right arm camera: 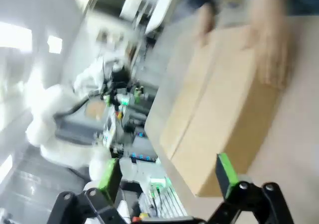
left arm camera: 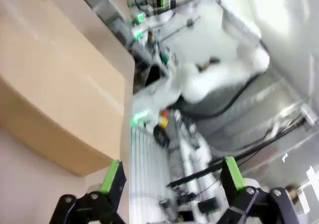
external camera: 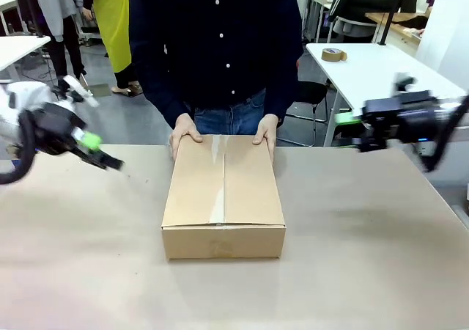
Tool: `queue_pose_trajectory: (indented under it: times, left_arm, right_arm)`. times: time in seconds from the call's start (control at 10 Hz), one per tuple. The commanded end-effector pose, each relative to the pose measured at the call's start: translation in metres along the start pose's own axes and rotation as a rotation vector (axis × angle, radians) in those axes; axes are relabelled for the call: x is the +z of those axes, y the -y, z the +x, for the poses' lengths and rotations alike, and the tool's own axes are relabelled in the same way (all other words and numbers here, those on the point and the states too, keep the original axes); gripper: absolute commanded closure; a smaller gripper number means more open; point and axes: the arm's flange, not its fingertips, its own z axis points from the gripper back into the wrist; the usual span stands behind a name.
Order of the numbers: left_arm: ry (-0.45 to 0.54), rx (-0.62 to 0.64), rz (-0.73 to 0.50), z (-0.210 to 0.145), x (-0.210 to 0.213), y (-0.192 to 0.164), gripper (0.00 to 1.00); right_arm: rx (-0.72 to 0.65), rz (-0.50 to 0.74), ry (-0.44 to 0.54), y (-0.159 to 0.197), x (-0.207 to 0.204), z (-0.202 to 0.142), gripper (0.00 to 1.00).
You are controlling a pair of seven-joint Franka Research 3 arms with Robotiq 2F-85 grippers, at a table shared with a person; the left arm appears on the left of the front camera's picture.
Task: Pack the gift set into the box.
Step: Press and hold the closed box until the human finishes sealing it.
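Closed box (external camera: 223, 198) stiff, likely light, take by side walls; left gripper (left arm camera: 172, 176) and right gripper (right arm camera: 167, 174) wide, empty

Tape roll (external camera: 334, 54) on white table (external camera: 381, 70) (far right), tan tabletop (external camera: 366, 257)

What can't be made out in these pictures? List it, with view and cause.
- Inside of the brown corrugated cardboard box: front view, shut top flaps hide any contents.
- Person's hand on the box: right wrist view, motion blur smears the fingers.
- Left arm's jaws: front view, motion blur hides their gap.
- Part of the box: left wrist view, cut off by the picture's edges.
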Motion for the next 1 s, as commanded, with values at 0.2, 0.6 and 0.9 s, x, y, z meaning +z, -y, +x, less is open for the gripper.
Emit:
queue_pose_trajectory:
  times: [0.2, 0.6, 0.9]
  left_arm:
    - [-0.091, -0.076, -0.005, -0.007, -0.028, -0.003, 0.00]
    - [-0.014, -0.386, 0.157, 0.002, -0.036, -0.006, 0.00]
    - [0.121, -1.034, 0.434, 0.010, -0.062, -0.007, 0.00]
  right_arm:
    - [0.113, 0.047, -0.045, -0.008, -0.036, -0.006, 0.00]
    - [0.682, 0.024, -0.146, -0.012, -0.106, -0.001, 0.00]
    - [1.071, 0.065, -0.095, -0.013, -0.160, 0.004, 0.00]
